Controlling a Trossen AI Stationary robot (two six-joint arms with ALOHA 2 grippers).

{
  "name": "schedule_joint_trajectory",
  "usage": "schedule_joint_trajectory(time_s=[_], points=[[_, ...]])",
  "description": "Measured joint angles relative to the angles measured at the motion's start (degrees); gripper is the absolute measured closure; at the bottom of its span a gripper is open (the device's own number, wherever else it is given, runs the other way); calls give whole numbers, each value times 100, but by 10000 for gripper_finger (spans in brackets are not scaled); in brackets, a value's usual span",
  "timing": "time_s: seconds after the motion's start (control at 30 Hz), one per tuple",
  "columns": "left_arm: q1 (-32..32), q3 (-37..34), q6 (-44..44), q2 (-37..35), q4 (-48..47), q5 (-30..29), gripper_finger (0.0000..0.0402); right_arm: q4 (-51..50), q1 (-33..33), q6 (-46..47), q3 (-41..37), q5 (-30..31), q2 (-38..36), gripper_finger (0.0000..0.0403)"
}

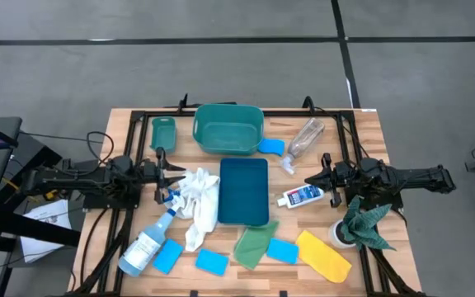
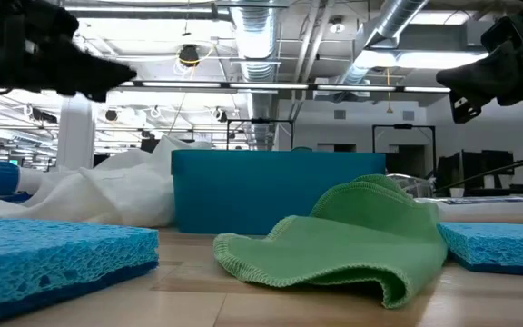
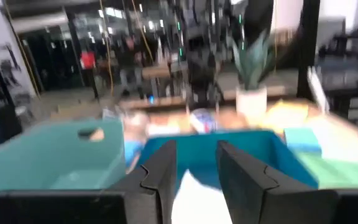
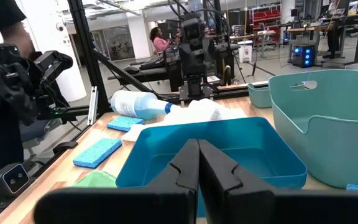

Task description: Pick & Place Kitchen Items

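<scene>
My left gripper (image 1: pixel 171 176) is open and stands over the far-left end of the white cloth (image 1: pixel 199 198); in the left wrist view the cloth (image 3: pixel 194 200) shows low between its fingers (image 3: pixel 194 177). Whether it touches the cloth, I cannot tell. My right gripper (image 1: pixel 312 181) is shut (image 4: pixel 198 163) and empty, just beyond a small white bottle (image 1: pixel 302 196) that lies on its side. A blue-trigger spray bottle (image 1: pixel 148 239) lies at the near left. Blue sponges (image 1: pixel 167 256) (image 1: pixel 211 262) (image 1: pixel 283 250), a green cloth (image 1: pixel 254 245) and a yellow cloth (image 1: pixel 324 254) lie along the near edge.
A blue tray (image 1: pixel 244 191) sits mid-table, with a teal tub (image 1: pixel 228 128) behind it. A small teal container (image 1: pixel 162 130), a blue sponge (image 1: pixel 270 146) and a clear bottle (image 1: pixel 303 139) lie at the back. A green potted plant stands at the right.
</scene>
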Motion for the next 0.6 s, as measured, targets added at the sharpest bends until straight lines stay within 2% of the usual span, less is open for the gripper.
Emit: schedule_joint_trajectory(time_s=[0.23, 0.33, 0.4, 0.6], points=[[-11, 2, -2133, 1, 1212, -40, 293, 1, -2, 2, 0, 0, -1, 403], [-12, 2, -3725, 4, 1681, -95, 293, -1, 0, 2, -2, 0, -2, 403], [-11, 2, -4690, 11, 1817, -345, 293, -1, -2, 0, -1, 0, 0, 403], [-9, 1, -4984, 34, 2397, -1469, 293, -1, 0, 0, -2, 0, 0, 403]])
